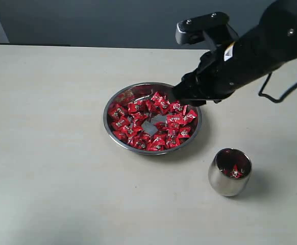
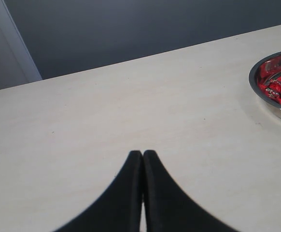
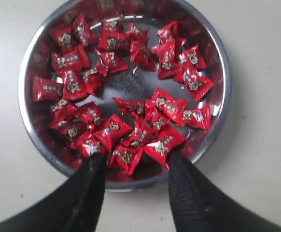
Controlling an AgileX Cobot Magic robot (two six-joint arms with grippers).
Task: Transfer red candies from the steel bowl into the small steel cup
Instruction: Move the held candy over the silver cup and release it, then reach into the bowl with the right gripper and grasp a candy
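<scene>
The shiny, shallow steel bowl (image 1: 119, 98) is being shown mid-frame in the exterior view on the pale matte counter (image 1: 46, 163), with crinkled red candies (image 1: 171, 121) heaped around a bare flat patch. The right gripper (image 1: 181, 95) is being held at its upper-right rim, tapered black fingers (image 3: 90, 193) spread apart, gripping nothing. The mirror-like, barrel-sided small steel cup (image 1: 225, 186) is being shown at lower right, red wrappers inside. The left gripper (image 2: 143, 154) is being held pressed closed over bare counter.

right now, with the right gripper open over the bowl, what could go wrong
The red candies overlap under the right gripper, so closing may catch several or none.
Its fingers sit close to the rim of the steel bowl; lowering could clip it and shift the bowl.
The small steel cup is narrow, so a drop might miss.
</scene>
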